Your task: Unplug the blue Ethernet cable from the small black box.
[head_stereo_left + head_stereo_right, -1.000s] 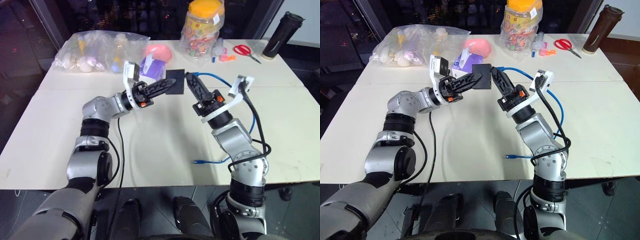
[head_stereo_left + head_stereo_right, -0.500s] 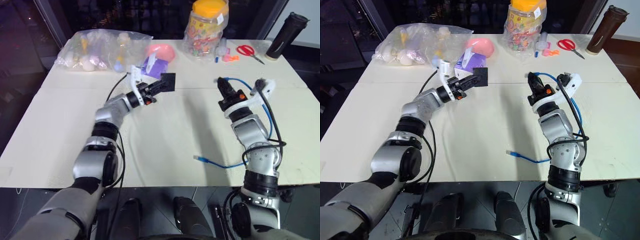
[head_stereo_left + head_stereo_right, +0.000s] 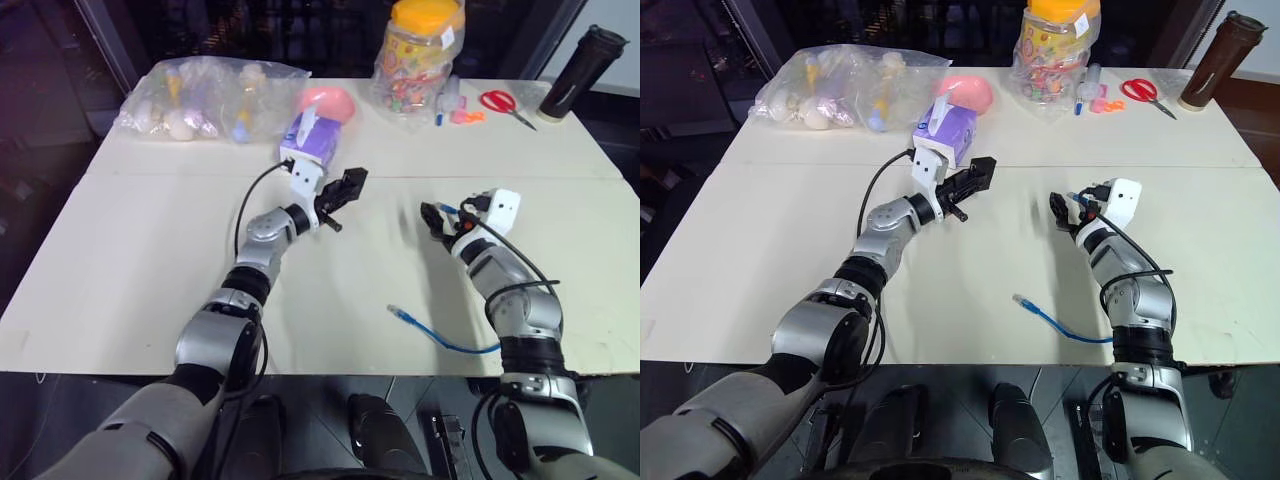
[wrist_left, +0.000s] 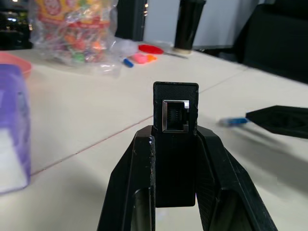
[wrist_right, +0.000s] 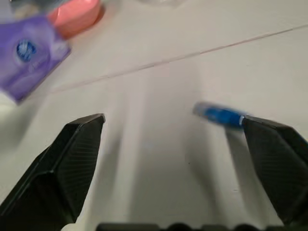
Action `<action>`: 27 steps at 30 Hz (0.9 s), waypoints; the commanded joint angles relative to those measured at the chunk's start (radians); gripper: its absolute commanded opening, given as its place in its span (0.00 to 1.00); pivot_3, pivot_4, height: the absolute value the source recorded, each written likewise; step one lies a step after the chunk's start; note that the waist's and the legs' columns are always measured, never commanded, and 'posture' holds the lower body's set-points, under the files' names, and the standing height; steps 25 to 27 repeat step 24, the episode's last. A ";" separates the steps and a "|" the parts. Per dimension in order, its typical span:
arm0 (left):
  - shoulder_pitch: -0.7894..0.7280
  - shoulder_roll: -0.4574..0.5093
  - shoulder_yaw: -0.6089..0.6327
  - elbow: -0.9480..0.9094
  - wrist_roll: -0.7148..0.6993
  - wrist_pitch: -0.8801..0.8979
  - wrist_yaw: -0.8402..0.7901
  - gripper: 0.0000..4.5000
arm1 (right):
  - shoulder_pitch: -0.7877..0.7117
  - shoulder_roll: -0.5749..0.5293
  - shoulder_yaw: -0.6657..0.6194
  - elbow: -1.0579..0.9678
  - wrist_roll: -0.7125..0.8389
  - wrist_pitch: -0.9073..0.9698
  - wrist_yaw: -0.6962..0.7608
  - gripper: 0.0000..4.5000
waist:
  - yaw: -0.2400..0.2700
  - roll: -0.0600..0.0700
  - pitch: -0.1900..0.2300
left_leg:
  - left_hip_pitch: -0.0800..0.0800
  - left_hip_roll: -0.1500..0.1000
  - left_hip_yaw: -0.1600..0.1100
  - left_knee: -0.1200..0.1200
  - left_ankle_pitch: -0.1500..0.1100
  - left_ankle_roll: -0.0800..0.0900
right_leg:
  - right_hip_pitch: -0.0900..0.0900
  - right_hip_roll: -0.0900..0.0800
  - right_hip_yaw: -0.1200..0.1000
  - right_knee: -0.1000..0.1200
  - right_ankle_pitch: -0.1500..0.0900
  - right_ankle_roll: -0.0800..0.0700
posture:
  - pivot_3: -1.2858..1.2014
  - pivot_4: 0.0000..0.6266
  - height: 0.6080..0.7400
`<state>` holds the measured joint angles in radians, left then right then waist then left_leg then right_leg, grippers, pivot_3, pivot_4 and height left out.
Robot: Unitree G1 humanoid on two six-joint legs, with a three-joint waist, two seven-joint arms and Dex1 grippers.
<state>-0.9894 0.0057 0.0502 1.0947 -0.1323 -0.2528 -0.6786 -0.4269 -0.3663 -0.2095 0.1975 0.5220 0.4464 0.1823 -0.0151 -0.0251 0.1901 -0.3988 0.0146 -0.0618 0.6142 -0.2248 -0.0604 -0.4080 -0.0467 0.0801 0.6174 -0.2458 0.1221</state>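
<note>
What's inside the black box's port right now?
Nothing: the small black box in the left gripper shows an empty port. The blue Ethernet cable lies on the table. The box's far side is hidden.

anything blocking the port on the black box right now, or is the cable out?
Nothing visible. The small black box, clamped in the left gripper, shows an empty port. The blue Ethernet cable sits apart, by the open right gripper.
</note>
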 commanded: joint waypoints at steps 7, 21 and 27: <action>0.090 0.010 -0.034 -0.015 0.053 -0.052 0.004 0.11 | 0.173 0.039 0.026 -0.384 0.035 0.062 0.051 0.98 | -0.004 0.001 0.000 | 0.000 0.000 0.000 0.001 -0.001 0.002 | 0.000 0.000 0.000 0.000 0.000 0.000 | 0.52 0.24 0.99; 0.296 0.189 -0.036 -0.521 -0.018 0.277 -0.151 0.83 | 0.328 -0.080 0.045 -0.592 0.031 0.132 0.164 1.00 | -0.009 0.001 -0.001 | 0.004 0.001 0.000 -0.001 -0.001 0.002 | 0.003 0.000 0.000 0.002 0.000 0.000 | 0.52 0.24 0.99; 0.374 0.253 -0.027 -0.723 -0.064 0.437 -0.148 0.83 | 0.384 -0.119 0.041 -0.654 0.039 0.154 0.193 1.00 | -0.007 0.001 -0.001 | 0.005 0.001 0.000 0.000 -0.001 0.002 | 0.003 0.000 0.000 0.002 0.000 0.000 | 0.52 0.24 0.99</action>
